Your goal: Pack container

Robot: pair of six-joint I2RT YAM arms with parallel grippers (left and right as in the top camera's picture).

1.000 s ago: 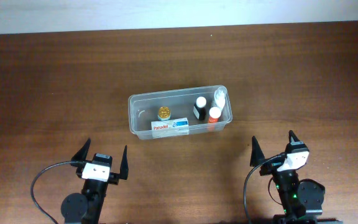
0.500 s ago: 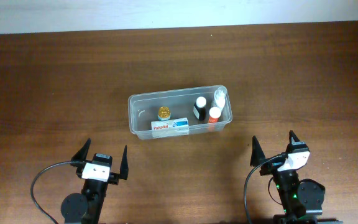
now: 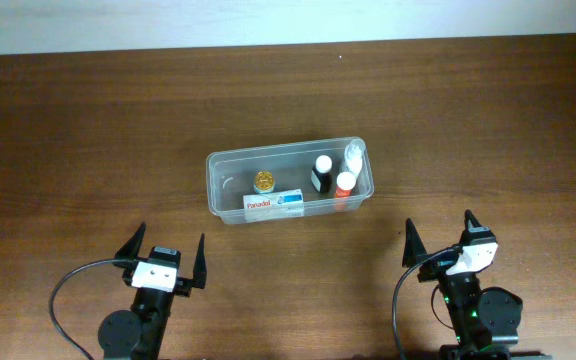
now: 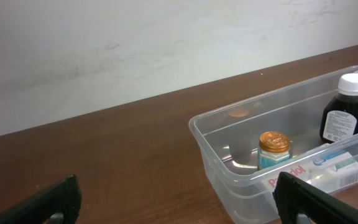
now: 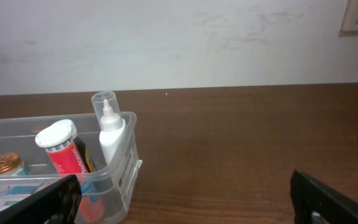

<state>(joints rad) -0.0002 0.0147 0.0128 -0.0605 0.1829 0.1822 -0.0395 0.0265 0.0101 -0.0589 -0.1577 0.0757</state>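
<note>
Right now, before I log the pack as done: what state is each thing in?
Container: open, no lid, upright.
Jar: upright, gold lid on.
Box: closed, lying along the near wall.
Dark bottle: upright, capped.
Red bottle: capped, looks tilted.
White bottle: upright, clear cap on.
Left gripper: open, empty.
Right gripper: open, empty.

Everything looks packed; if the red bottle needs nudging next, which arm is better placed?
Right, probably. The red bottle sits at the container's right end, nearer the right end effector, which is open; the left end effector is farther off.
</note>
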